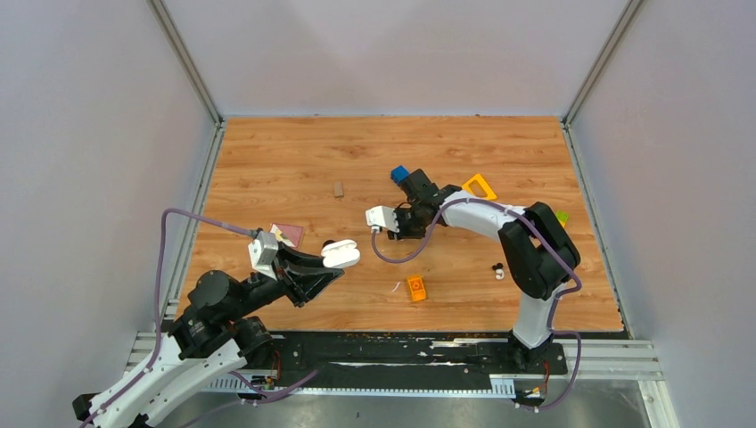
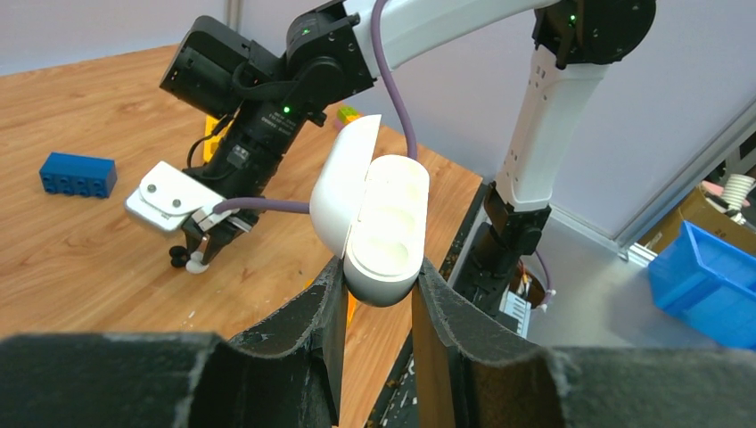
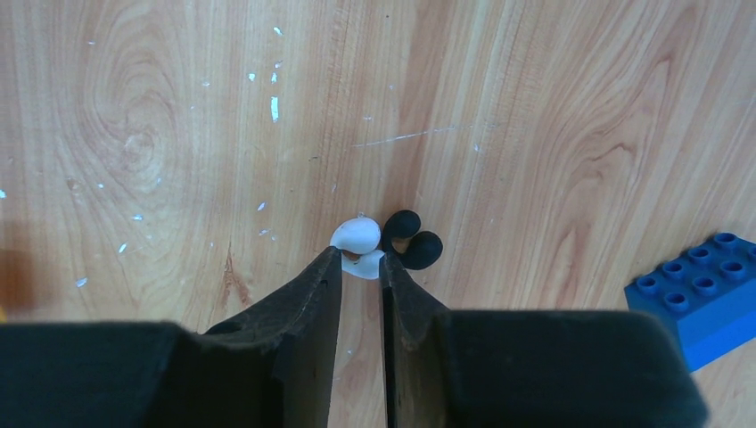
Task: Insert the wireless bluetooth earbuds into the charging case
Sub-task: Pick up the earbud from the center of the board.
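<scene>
While neither earbud is seated yet, the charging case [image 2: 383, 223] is ready to receive them. The left end effector [image 2: 381, 272] is clamped on its lower body and holds it up off the bench [image 1: 294, 152]. Its lid is hinged open, and both wells show white and empty.

The right end effector [image 3: 359, 263] is down at the bench surface, near the case but apart from it. Its jaws are drawn narrow around the white part of the pinched earbud [image 3: 357, 237], whose black end sticks out to one side. The grip appears made. Whether that earbud is lifted off the wood cannot be told.

The loose earbud [image 1: 497, 270] lies on the bench beside the right arm, well apart from the case and untouched. A blue brick [image 3: 691, 299] and an orange block [image 1: 416, 288] lie nearby and play no part.

Assessment: 0 of 2 earbuds inserted. The task is at an early stage, with the 1st pickup in hand. Remaining work is to carry this earbud to a well and seat it, then repeat for the 2nd. Closing the lid is not called for by the task.
</scene>
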You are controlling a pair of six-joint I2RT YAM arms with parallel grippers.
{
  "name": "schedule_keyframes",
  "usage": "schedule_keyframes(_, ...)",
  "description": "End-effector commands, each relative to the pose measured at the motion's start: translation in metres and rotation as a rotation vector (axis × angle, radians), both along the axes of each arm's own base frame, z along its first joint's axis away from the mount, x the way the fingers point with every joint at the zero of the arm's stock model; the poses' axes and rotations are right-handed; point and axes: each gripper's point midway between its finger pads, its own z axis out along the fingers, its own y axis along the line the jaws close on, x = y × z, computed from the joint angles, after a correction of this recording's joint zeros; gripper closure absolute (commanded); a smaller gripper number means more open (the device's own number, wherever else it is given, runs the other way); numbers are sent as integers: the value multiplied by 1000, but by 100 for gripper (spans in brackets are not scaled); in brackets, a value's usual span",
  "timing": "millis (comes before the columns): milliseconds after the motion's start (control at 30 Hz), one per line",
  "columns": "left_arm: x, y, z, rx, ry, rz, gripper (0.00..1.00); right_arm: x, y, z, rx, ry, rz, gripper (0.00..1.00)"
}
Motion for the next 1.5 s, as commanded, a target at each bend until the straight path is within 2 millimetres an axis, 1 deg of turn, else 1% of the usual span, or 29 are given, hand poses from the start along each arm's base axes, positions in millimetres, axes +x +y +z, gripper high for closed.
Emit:
schedule_keyframes(0,0,2,15,-18,-34,7,100,-5,5,29,48,-36,37,78)
schedule_keyframes(133,0,-1,16,-20,-31,-7,100,-9,1,28,35,-31,42,75)
schedule_keyframes(300,-1,-3,17,-24,-36,-20,100,-14,1,15,17,-11,65,71)
schedule_keyframes(500,-2,-10,8,2,-25,-48,100,-15,5,6,1,-5,94,72)
schedule_keyframes(733,3,-11,5,-15,-26,-31,100,-11,11,-1,-9,5,102,72)
schedule_keyframes(1033,3,-11,0,-11,-14,-29,100,0,9,-5,-40,-25,92,72)
schedule_keyframes(1233,2,-10,1,-15,-12,-31,100,5,11,-7,-38,-34,70,79)
schedule_keyframes(1367,2,-9,2,-18,-12,-29,100,11,13,1,-24,-61,50,84)
schedule_keyframes(1467,2,-10,0,-15,-8,-27,100,14,14,9,-9,-70,36,90)
